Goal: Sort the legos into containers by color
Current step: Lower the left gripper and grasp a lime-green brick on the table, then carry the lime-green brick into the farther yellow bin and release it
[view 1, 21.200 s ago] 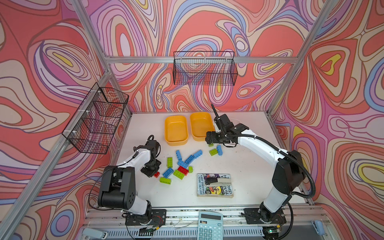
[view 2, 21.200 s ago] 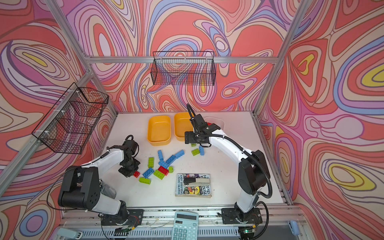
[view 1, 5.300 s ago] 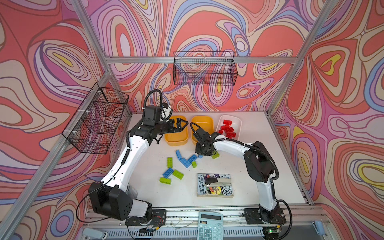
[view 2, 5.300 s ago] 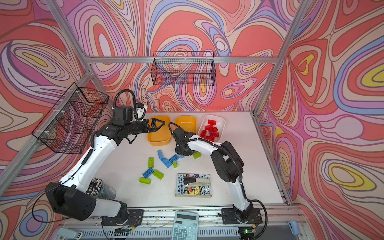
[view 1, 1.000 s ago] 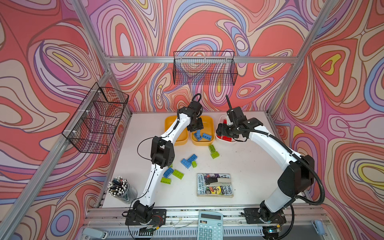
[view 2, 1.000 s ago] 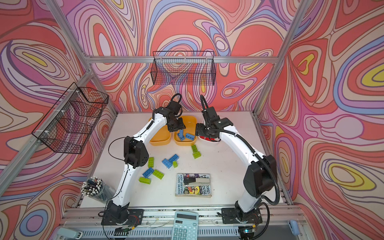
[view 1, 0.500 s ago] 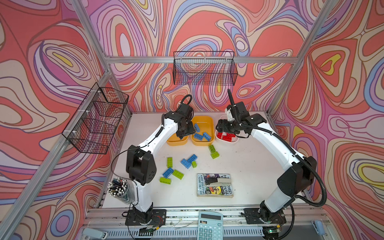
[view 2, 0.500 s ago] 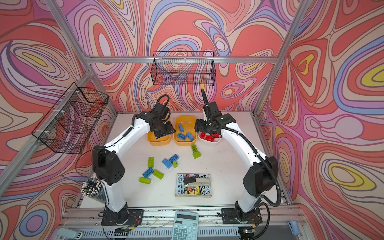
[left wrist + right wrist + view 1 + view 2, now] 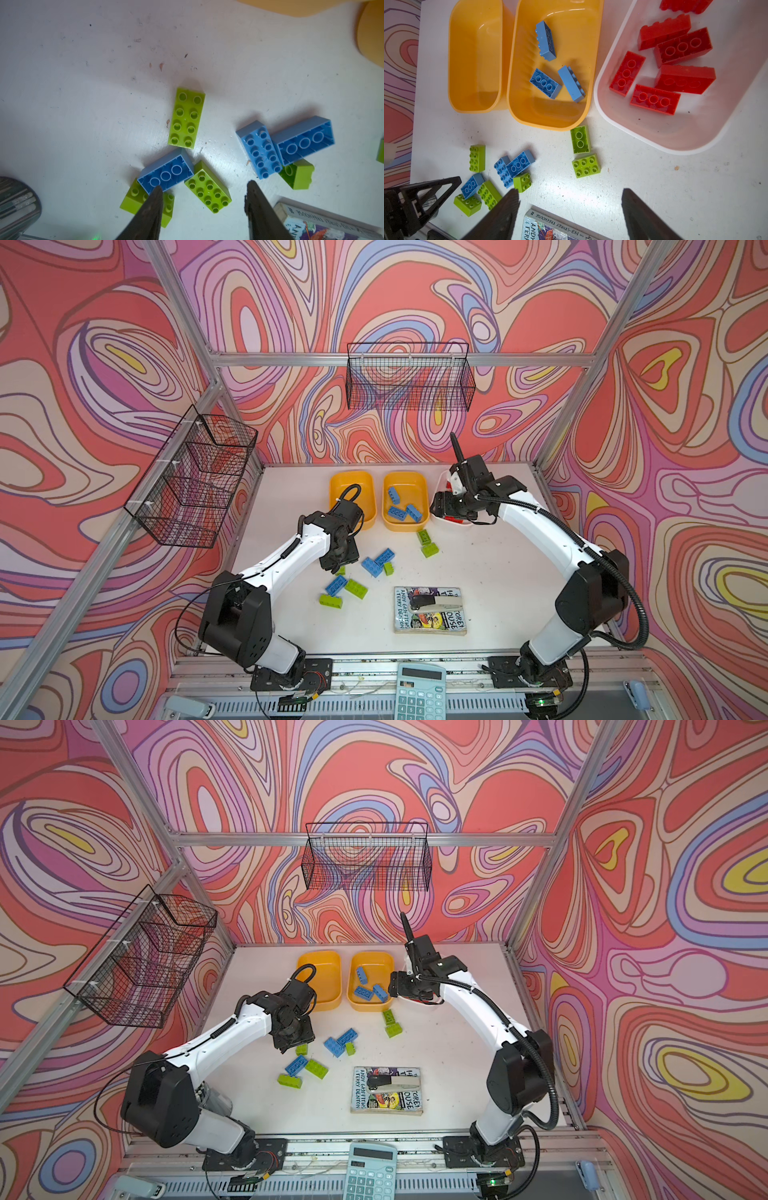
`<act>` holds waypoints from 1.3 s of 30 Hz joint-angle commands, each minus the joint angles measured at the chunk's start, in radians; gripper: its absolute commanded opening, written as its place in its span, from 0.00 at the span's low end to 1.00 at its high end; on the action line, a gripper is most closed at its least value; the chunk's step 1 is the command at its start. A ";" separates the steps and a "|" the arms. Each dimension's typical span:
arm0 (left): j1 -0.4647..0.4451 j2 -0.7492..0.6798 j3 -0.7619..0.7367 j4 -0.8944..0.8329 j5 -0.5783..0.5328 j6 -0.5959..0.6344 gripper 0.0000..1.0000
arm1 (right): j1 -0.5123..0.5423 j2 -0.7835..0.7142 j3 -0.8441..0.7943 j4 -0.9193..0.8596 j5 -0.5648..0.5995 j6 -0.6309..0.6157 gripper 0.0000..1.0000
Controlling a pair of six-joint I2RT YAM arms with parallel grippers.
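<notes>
Red legos [image 9: 684, 79] fill the far white tub [image 9: 695, 128], three blue legos [image 9: 545, 83] the orange tub [image 9: 550, 116] beside it; green legos [image 9: 187, 118] and more blue wait on my bench [image 9: 83, 83]. Left fingers [image 9: 149, 212] half-spread, right fingers [image 9: 500, 216] wide, both empty.

Red legos [image 9: 683, 79] in a white tub [image 9: 706, 124], blue legos [image 9: 545, 83] in an orange-yellow tub [image 9: 550, 116]; lime-green legos [image 9: 586, 165] on the white worktop [image 9: 654, 187]; walls [image 9: 415, 290] swirl red, pink and lilac

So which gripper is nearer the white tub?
Right. The right gripper hangs at the edge of the white tub; the left gripper is above the loose bricks, farther off.
</notes>
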 commanded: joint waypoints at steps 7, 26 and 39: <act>0.076 0.138 -0.003 0.104 0.002 0.088 0.49 | -0.002 -0.058 -0.014 0.006 0.024 0.031 0.82; 0.099 0.264 -0.027 0.144 0.065 0.119 0.12 | -0.003 0.020 0.064 0.013 0.034 0.032 0.82; 0.099 0.211 0.285 -0.059 -0.010 0.177 0.11 | -0.004 0.061 0.112 0.014 0.016 0.028 0.82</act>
